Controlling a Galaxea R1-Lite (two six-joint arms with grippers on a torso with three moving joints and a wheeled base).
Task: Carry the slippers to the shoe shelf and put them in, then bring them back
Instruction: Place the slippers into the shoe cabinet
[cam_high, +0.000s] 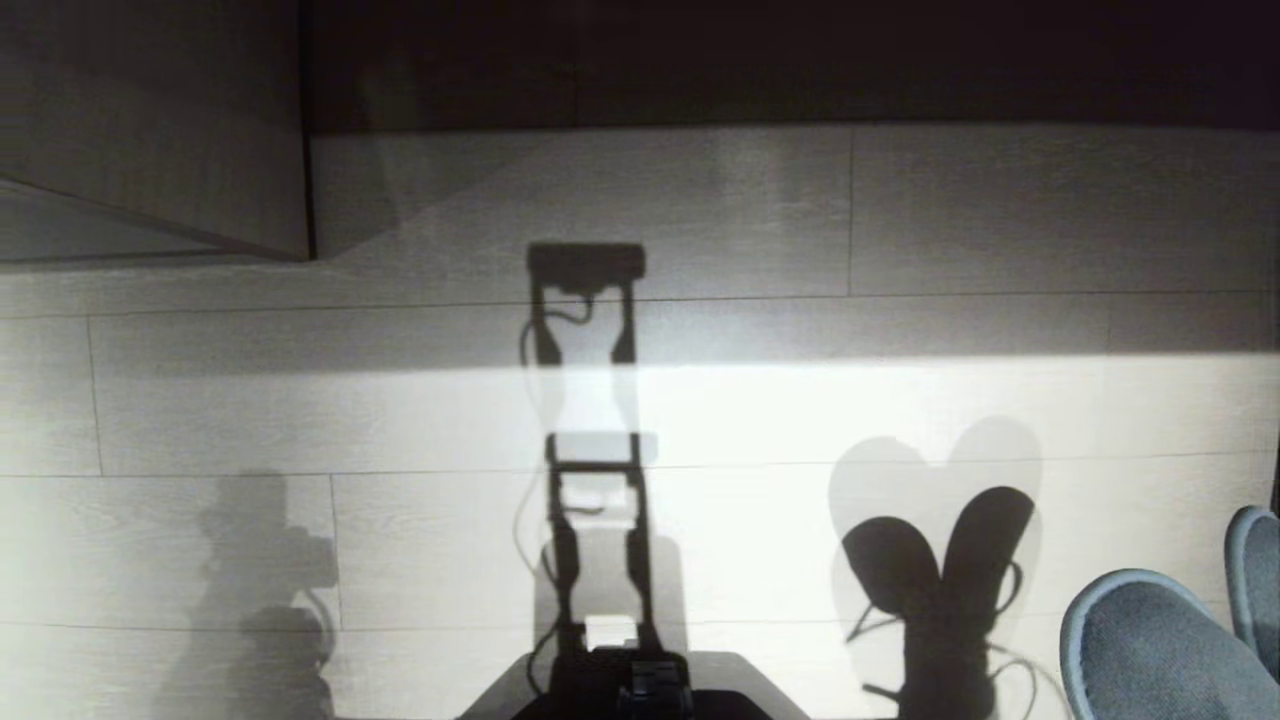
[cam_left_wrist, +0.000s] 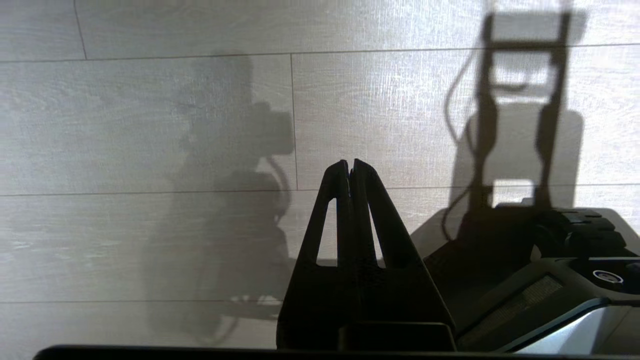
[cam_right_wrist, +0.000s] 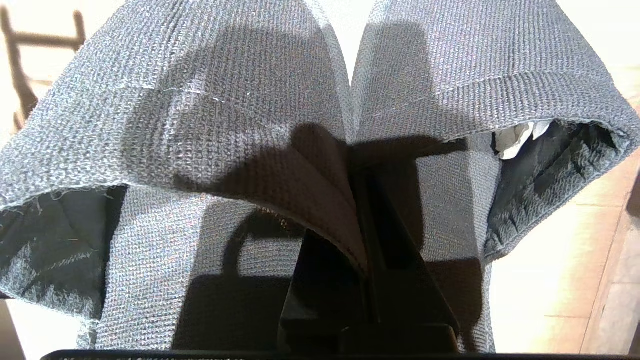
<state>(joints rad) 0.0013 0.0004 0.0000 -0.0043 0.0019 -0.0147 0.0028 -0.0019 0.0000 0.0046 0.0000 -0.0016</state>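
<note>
The right gripper (cam_right_wrist: 357, 210) is closed on the slippers (cam_right_wrist: 320, 100), pinching the inner edges of both where they meet, so the pair hangs from it side by side with the open backs toward the wrist camera. The grey-blue knit of the uppers fills that view, and a scrap of pale material shows inside one slipper's opening; no label or writing on it can be read. In the head view the toes of the slippers (cam_high: 1150, 650) poke in at the lower right corner, above the pale wood-look floor (cam_high: 700, 420), where they cast a heart-shaped shadow (cam_high: 940, 570).

The left gripper (cam_left_wrist: 350, 167) hangs over bare floor with its two fingers pressed together and nothing between them. Beside it lies the dark edge of the robot's base (cam_left_wrist: 550, 280).

A pale wood-grain panel with a dark edge (cam_high: 200, 130) stands at the upper left of the head view. No brand or text is legible anywhere.
</note>
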